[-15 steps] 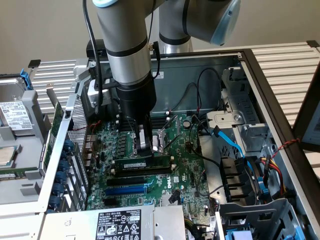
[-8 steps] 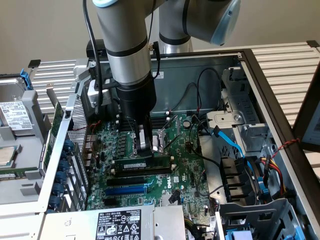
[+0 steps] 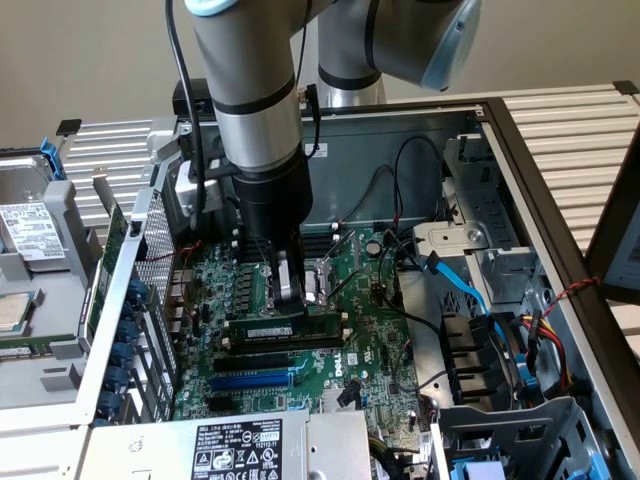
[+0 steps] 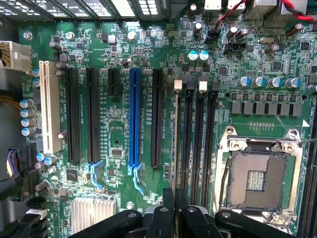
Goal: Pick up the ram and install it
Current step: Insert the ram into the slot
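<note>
Green motherboard (image 4: 148,54) sat in grey metal case (image 3: 400,130); long blue expansion slot (image 4: 134,119) stood between black slots (image 4: 92,114); silver-framed processor socket (image 4: 257,179) lay uncovered

White letters that look like "DELL" stand on the green board (image 3: 365,345). The ram (image 3: 290,328) and the big white sticker (image 3: 236,450) carry print too small to read.

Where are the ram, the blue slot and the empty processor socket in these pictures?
ram (image 3: 272,329): exterior view, on its white label.
blue slot (image 4: 134,119): wrist view, middle of its length.
processor socket (image 4: 255,181): wrist view, centre of its open square.
</note>
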Motion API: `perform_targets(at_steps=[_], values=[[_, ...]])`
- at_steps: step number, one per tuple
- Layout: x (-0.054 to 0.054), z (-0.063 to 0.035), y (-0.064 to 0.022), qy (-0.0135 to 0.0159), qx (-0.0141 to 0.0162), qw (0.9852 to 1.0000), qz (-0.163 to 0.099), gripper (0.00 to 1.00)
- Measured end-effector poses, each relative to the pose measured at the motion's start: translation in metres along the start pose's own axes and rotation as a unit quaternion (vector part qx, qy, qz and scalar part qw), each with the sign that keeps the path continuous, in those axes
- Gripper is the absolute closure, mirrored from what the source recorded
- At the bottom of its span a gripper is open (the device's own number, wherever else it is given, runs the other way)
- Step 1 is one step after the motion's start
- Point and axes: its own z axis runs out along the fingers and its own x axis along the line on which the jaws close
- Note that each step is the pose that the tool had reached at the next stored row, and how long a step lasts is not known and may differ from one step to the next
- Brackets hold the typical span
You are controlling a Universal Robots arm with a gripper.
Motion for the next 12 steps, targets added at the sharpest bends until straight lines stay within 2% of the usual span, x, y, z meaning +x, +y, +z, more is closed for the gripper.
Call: perform_targets(at_steps=[4, 5, 6, 7, 12], values=[[-0.0001, 0.0004, 0.0003, 0.0001, 0.0004, 1.0000, 0.000, 0.85], [-0.0001, 0.0004, 0.0003, 0.0001, 0.0005, 1.0000, 0.000, 0.79], [0.0000, 0.0003, 0.0003, 0.0000, 0.0006, 1.0000, 0.000, 0.79], [0.0001, -0.0005, 0.0002, 0.0000, 0.0005, 1.0000, 0.000, 0.73], [0.0008, -0.0092, -0.0004, 0.0005, 0.0005, 1.0000, 0.000, 0.73]])
